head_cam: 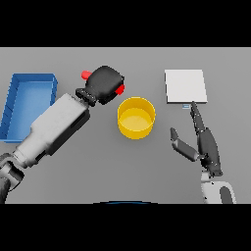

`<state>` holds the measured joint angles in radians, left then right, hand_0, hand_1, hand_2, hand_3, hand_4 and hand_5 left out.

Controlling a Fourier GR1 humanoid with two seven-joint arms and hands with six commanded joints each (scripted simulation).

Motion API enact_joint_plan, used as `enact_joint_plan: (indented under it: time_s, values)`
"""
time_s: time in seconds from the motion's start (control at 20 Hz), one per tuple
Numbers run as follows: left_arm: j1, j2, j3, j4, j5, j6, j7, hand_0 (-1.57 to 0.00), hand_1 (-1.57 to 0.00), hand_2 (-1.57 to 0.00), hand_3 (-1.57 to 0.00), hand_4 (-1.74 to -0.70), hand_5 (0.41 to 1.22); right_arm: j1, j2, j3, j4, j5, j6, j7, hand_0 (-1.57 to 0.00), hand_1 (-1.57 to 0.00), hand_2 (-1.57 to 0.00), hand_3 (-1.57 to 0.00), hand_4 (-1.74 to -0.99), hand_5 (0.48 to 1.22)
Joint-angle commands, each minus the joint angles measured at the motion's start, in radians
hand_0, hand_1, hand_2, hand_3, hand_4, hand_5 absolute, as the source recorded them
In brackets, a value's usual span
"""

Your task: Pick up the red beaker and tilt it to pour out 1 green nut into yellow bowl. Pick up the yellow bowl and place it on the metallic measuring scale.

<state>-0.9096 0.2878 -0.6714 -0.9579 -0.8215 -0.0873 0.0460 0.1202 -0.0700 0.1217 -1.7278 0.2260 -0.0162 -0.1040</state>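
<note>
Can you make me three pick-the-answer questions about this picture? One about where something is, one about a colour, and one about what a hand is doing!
1. Where is the blue tray?
A. left edge
B. right edge
C. on the scale

2. What colour is the bowl?
A. green
B. yellow
C. white

3. What is the left hand doing?
A. lying flat
B. pointing up
C. gripping the red beaker

Answers:
1 A: it sits by the table's left side.
2 B: it is yellow beside the pale scale.
3 C: its fingers wrap the beaker, while the right hand stays open.
</note>
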Motion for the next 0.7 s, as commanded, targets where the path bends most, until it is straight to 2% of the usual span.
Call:
enact_joint_plan:
  time_s: [0.0,0.2,0.35,0.5,0.65]
  values:
    - [-0.029,0.003,-0.032,0.011,-0.026,-0.033,0.005,-1.57,-1.57,-1.57,-1.57,-1.61,1.206,-0.010,-0.007,-0.014,-0.001,-0.015,0.003,0.007,0.00,0.00,0.00,0.00,-1.258,0.697]
    - [-0.119,-0.005,-0.140,0.048,-0.074,-0.146,-0.009,-1.57,-1.57,-1.57,-1.57,-1.68,1.215,0.000,0.013,-0.006,0.007,-0.007,-0.011,-0.013,0.00,0.00,0.00,0.00,-1.225,0.663]
    - [-0.174,-0.014,-0.212,0.090,-0.106,-0.190,-0.034,-1.57,-1.57,-1.57,-1.57,-1.71,1.218,-0.012,0.025,-0.004,0.009,0.007,-0.030,0.003,0.00,0.00,0.00,0.00,-1.198,0.650]
    - [-0.233,-0.021,-0.286,0.109,-0.148,-0.228,-0.038,-1.57,-1.57,-1.57,-1.57,-1.72,1.219,0.006,0.016,-0.002,0.010,0.019,-0.031,-0.024,0.00,0.00,0.00,0.00,-1.193,0.648]
    - [-0.282,-0.015,-0.361,0.129,-0.185,-0.248,-0.057,-1.57,-1.57,-1.57,-1.57,-1.73,1.220,0.001,0.014,-0.004,0.014,0.030,-0.041,-0.017,0.00,0.00,0.00,0.00,-1.183,0.643]
